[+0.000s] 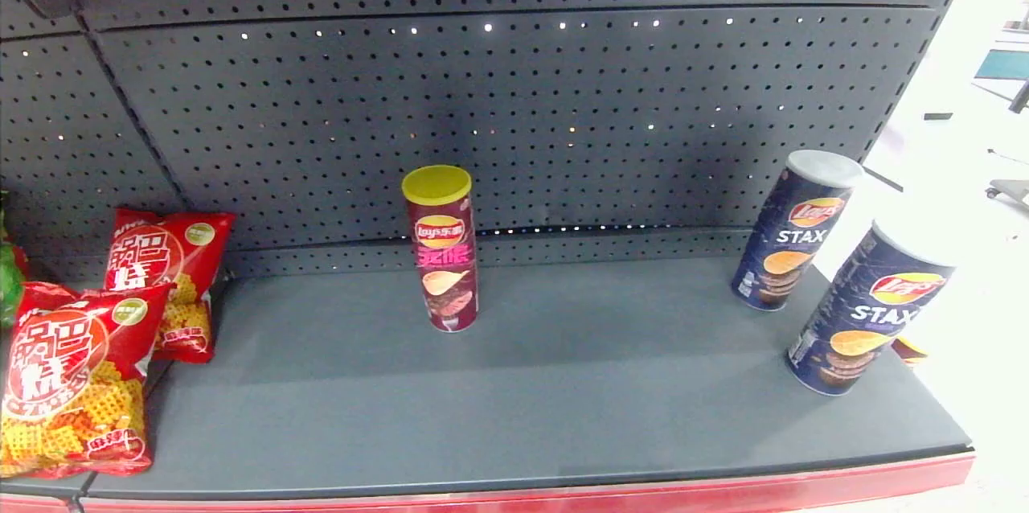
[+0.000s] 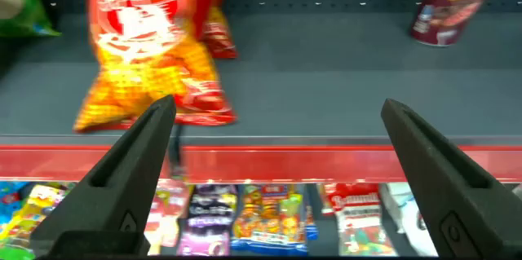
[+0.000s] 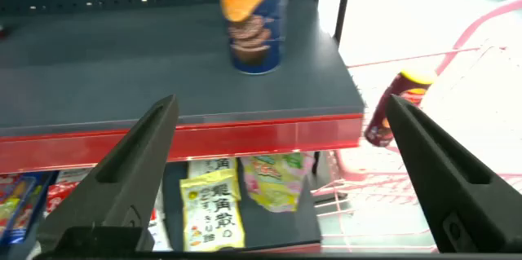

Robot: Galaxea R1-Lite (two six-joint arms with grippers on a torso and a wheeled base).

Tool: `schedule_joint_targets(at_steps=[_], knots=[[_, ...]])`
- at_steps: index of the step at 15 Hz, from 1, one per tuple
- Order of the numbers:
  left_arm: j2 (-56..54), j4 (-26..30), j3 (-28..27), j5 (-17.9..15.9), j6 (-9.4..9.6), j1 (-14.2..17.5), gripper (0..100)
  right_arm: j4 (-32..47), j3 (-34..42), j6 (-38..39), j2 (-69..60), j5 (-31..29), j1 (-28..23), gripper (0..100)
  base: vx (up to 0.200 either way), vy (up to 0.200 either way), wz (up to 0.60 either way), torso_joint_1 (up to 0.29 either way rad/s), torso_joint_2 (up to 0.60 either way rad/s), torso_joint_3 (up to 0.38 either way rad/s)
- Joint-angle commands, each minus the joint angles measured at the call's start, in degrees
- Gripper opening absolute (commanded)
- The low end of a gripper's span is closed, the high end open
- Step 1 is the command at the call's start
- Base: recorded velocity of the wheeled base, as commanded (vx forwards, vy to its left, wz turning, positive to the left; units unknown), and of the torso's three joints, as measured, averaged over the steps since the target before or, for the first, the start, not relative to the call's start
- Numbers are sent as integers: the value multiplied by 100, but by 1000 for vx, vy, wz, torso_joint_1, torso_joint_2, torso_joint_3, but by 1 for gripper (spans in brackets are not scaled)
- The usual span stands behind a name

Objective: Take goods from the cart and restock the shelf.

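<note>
A maroon chip can (image 1: 440,248) with a yellow lid stands upright mid-shelf near the back panel. Two navy chip cans (image 1: 792,227) (image 1: 868,308) stand at the shelf's right end. My left gripper (image 2: 277,105) is open and empty in front of the shelf's red front edge (image 2: 261,162), facing a red snack bag (image 2: 147,48); the maroon can (image 2: 444,7) is off to one side. My right gripper (image 3: 281,101) is open and empty before the shelf's right end, with a navy can (image 3: 253,19) ahead. Another maroon can (image 3: 379,121) lies in the pink cart (image 3: 457,44).
Two red snack bags (image 1: 173,280) (image 1: 72,376) lean at the shelf's left, beside a green bag (image 1: 8,280). The dark shelf board (image 1: 603,368) has bare room between the cans. A lower shelf holds packed snack bags (image 3: 212,211) (image 2: 261,211).
</note>
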Motion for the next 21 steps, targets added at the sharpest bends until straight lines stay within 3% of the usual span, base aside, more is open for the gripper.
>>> schedule_joint_targets(at_steps=[1,21], knots=[[2,0,1,4,-2,-1,100,0,0,-1,7,2,1,100,0,-200,0,2,7,-2],[2,0,1,4,-10,-1,100,0,0,7,7,11,1,100,0,-200,0,2,1,1]])
